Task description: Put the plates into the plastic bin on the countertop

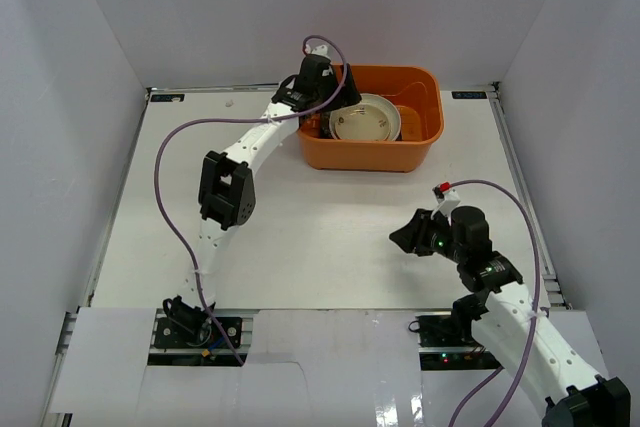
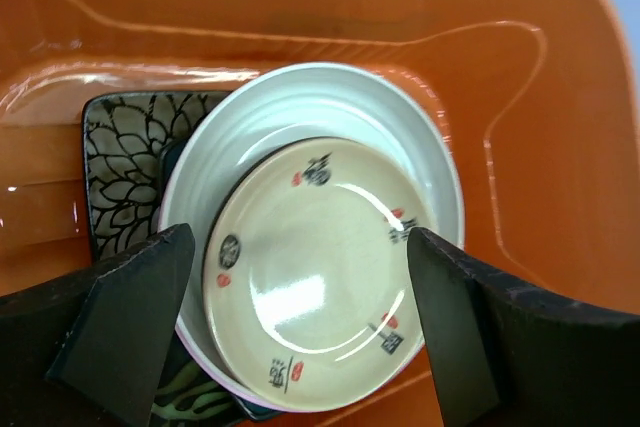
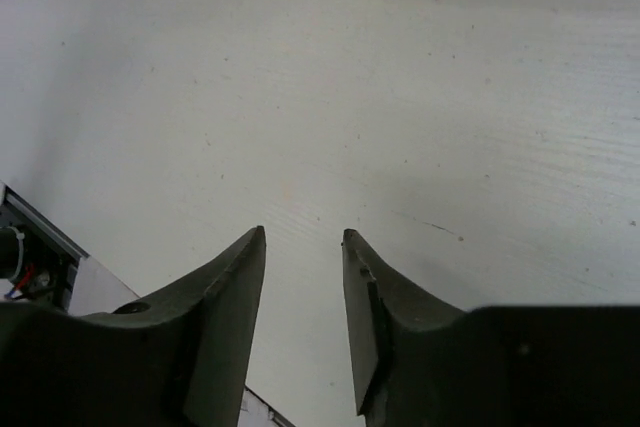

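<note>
Near the front edge on the right, the right gripper [image 1: 408, 236] hangs low over a bare stretch of the flat white countertop [image 1: 320, 247], pointing left. In the right wrist view its two dark fingers [image 3: 235, 277] stand only a narrow gap apart, partly open, with nothing between them but the white surface [image 3: 420, 97]. A purple cable [image 1: 520, 217] loops up over that arm. Farther back on the left side, the left arm reaches from its base across the table to the far edge, where the orange rectangular plastic bin [image 1: 420, 150] sits close to the back white wall [image 1: 320, 7]. The left gripper [image 1: 318, 87] is poised over the left end of that tub. From the left wrist camera its fingers [image 2: 150, 297] are spread as wide as they go and grip nothing; one tip stands at each side of the stack below. Inside the bin [image 2: 540, 147] lies a round cream-gold plate with a dark rim and small red and black marks [image 2: 310, 297], resting in a larger round white plate [image 2: 300, 107], which in turn overlaps a square black-floral plate [image 2: 125, 157] at the left. Whether the fingertips touch the plates cannot be told.
</note>
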